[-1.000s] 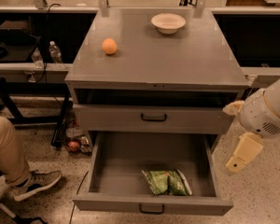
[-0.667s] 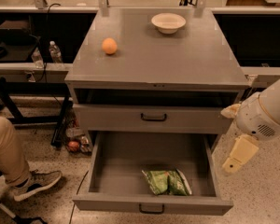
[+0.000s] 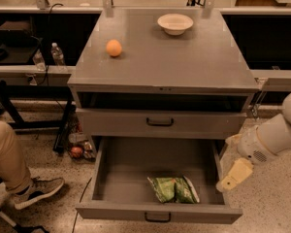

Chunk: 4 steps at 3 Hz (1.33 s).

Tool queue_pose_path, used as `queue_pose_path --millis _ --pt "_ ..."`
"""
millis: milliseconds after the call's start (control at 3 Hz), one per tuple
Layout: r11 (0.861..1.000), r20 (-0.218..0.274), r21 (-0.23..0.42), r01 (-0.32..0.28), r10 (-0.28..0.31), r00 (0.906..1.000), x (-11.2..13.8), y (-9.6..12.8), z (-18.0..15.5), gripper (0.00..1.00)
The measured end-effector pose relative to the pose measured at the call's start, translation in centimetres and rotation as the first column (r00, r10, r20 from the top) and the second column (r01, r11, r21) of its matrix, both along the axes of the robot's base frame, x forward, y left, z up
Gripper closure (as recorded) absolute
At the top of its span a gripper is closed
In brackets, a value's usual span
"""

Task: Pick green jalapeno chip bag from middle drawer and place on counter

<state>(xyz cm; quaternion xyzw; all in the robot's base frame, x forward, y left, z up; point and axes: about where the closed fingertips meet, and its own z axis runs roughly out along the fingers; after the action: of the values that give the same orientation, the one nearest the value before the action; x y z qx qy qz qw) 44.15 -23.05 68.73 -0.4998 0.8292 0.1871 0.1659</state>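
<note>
Gray metal is forming the counter [image 3: 184, 67], the biggest thing in sight, and it is sitting well above the work. Below it the middle drawer [image 3: 111, 178] is standing pulled out, its floor showing. The tool [image 3: 225, 163] is hanging just outside the drawer's right wall. Its two cream fingers [image 3: 236, 174] are looking spread apart and are gripping nothing. The green jalapeno chip bag [image 3: 173, 189] is lying flat on the drawer floor, right of centre, just behind the front wall and apart from the tool.

The bag is looking light, soft and puffy. Its crinkly film is likely to be giving and sliding under pressure, and the chips inside are probably going to be breaking if squeezed hard. A gentle pinch from above across its narrow middle, or on a sealed white edge, is looking like the safest hold. Its long axis is running left to right, roughly along the drawer front and tipped a little. Which end is the top I cannot quite tell from here.
</note>
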Motion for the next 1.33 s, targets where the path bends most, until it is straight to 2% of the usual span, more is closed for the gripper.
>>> queue_pose_path --millis 333,667,1000,1333 --pt "0.995 -0.022 0.067 0.07 -0.069 0.9974 1.6 -0.5 -6.4 0.0" --pt "0.985 -0.024 0.11 0.136 -0.134 0.9906 2.9 -0.1 -11.3 0.0" --pt "0.967 -0.024 0.163 0.195 -0.193 0.9808 4.2 1.1 -15.9 0.0" --pt "0.967 -0.024 0.163 0.194 -0.193 0.9809 4.2 1.1 -15.9 0.0"
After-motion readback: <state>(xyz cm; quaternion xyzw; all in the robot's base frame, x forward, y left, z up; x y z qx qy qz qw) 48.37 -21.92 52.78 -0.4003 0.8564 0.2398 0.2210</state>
